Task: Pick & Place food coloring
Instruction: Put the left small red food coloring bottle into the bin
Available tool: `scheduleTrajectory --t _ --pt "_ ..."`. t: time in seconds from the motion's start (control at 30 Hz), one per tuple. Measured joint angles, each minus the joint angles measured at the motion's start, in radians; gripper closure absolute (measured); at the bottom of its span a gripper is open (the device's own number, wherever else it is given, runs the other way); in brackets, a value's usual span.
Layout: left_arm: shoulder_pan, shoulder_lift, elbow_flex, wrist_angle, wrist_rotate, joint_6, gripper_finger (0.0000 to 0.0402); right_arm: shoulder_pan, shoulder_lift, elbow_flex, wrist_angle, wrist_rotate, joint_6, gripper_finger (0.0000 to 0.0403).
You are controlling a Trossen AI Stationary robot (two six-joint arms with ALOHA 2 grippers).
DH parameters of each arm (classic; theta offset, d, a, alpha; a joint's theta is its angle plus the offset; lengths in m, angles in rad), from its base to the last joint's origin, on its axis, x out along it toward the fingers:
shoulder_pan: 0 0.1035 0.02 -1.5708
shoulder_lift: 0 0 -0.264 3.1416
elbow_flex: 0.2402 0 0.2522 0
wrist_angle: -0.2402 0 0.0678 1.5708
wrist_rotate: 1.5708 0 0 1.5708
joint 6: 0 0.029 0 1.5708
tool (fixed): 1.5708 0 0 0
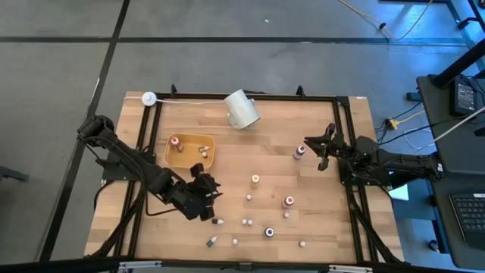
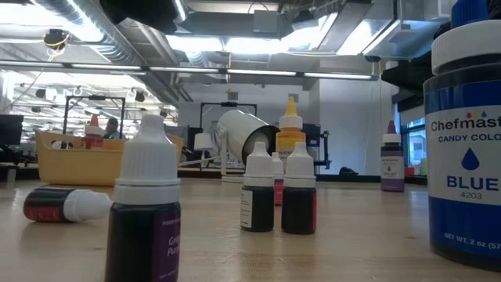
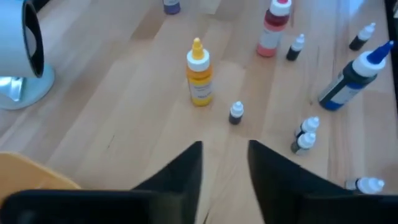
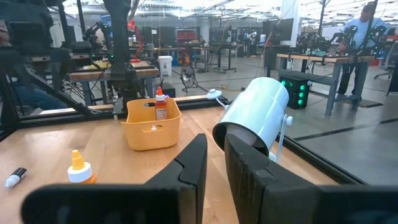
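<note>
tiny plastic dropper bottles [image 1: 255, 180] on wood

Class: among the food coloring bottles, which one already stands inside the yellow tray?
The red-capped bottle: it stands upright in the tray, while the other upright bottles stand out on the bare table.

Robotics lab, workbenches [image 4: 93, 73], ceiling ducts [image 2: 149, 39], person [image 4: 360, 31] at bench

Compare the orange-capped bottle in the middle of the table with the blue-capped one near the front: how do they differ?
The orange-capped bottle has a yellow-orange body and stands alone mid-table; the blue-capped bottle has a dark blue body, looks a little larger, and stands nearer the front edge among tiny white-capped bottles. Both stand upright on the wooden table and have pointed dropper tips.
</note>
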Motion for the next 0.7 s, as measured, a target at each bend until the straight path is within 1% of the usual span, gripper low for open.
scheduleTrajectory --t 0.1,0.17,0.3,0.47,0.7 --pt "-0.004 0.022 0.000 0.024 0.008 0.055 0.0216 0.000 0.000 0.000 0.000 0.000 0.000 0.0341" --pt "-0.003 0.044 0.000 0.026 0.039 0.095 0.0188 0.000 0.000 0.000 0.000 0.000 0.000 0.0341" --pt "-0.003 0.083 0.000 0.034 0.091 0.106 0.0152 0.000 0.000 0.000 0.000 0.000 0.001 0.0341" --pt "-0.003 0.150 0.000 0.046 0.161 0.068 0.0142 0.000 0.000 0.000 0.000 0.000 0.002 0.0341" --pt "-0.003 0.279 0.000 0.080 0.303 0.066 0.0151 0.000 0.000 0.000 0.000 0.000 0.002 0.0341"
